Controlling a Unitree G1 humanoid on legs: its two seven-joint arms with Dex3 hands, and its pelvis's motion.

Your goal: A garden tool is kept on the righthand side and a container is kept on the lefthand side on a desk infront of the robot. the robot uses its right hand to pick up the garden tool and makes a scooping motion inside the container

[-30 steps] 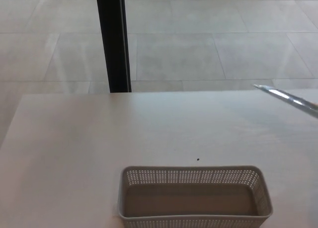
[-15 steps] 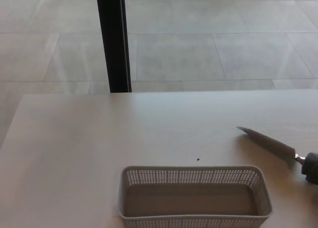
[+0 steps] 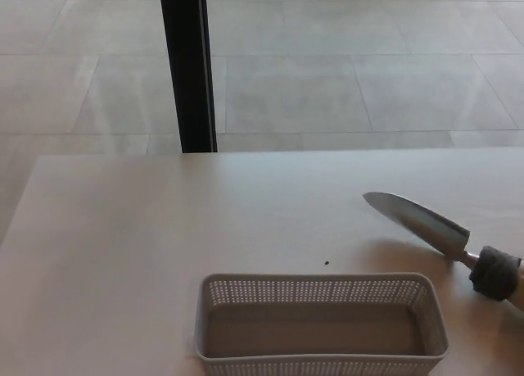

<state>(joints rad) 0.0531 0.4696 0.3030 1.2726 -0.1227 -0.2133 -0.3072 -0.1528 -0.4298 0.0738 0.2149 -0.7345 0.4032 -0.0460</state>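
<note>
A garden trowel (image 3: 419,218) with a pointed metal blade comes in from the right edge over the white desk (image 3: 123,228). Its tip points left and away from me. A dark grey collar (image 3: 495,273) sits where the blade meets the handle, and the rest of the handle runs out of the picture. A soft shadow lies on the desk under the blade. The container is a pale perforated basket (image 3: 319,287) at the bottom centre, empty, left of and nearer to me than the trowel. Neither of my hands shows.
A black upright post (image 3: 188,65) stands behind the desk's far edge, on a pale tiled floor (image 3: 344,81). A tiny dark speck (image 3: 327,263) marks the desk just beyond the basket.
The trowel came in from the right edge, dropped lower over the desk and moved left, so that more of its blade and the dark collar now show. The basket has stayed put.
</note>
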